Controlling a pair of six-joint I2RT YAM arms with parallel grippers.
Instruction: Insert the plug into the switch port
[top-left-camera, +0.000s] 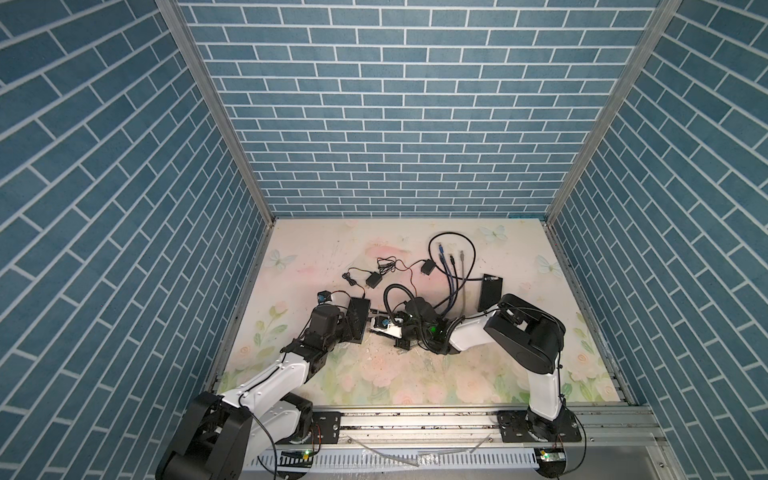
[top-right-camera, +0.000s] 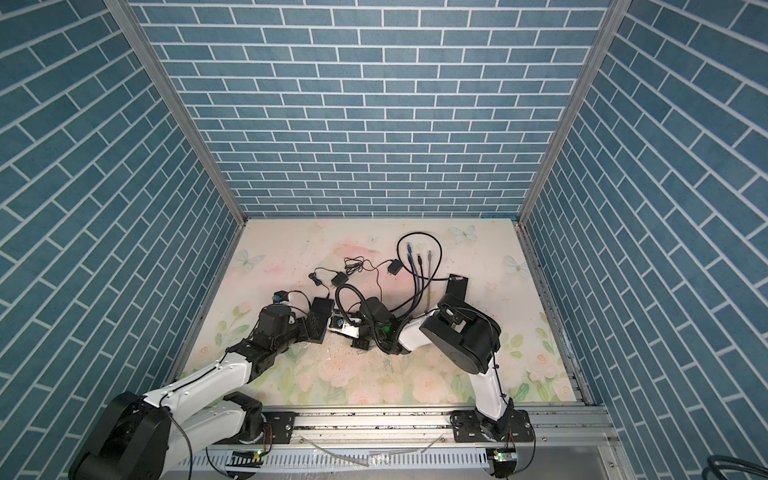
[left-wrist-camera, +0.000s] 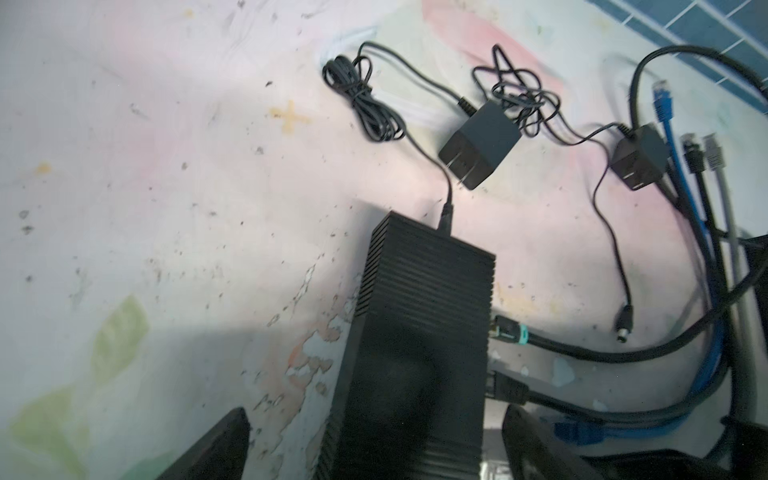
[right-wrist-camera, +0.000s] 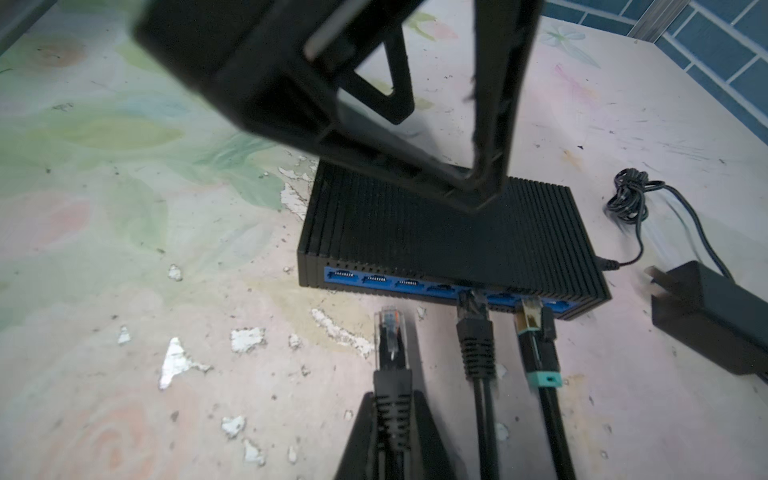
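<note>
- The right gripper is clamped tight on the plug. Its clear tip points at the switch but stops just short, not in a port.
- The switch lies on the table toward the left edge, about midway between the near and far edges. Its blue port strip faces the table's middle.
- In the ports, a black plug and a gold-tipped, teal-banded plug have their tips in. Open ports run along beside them, and the held plug is in front of those.
- The left gripper is spread wide and straddles the switch. Bare table shows between one finger and the switch's side.
- A cord runs into the switch's far end, with an adapter just beyond and a second adapter near it.
- Toward the far edge, loose cable ends in blue, black and grey lie side by side.
</note>
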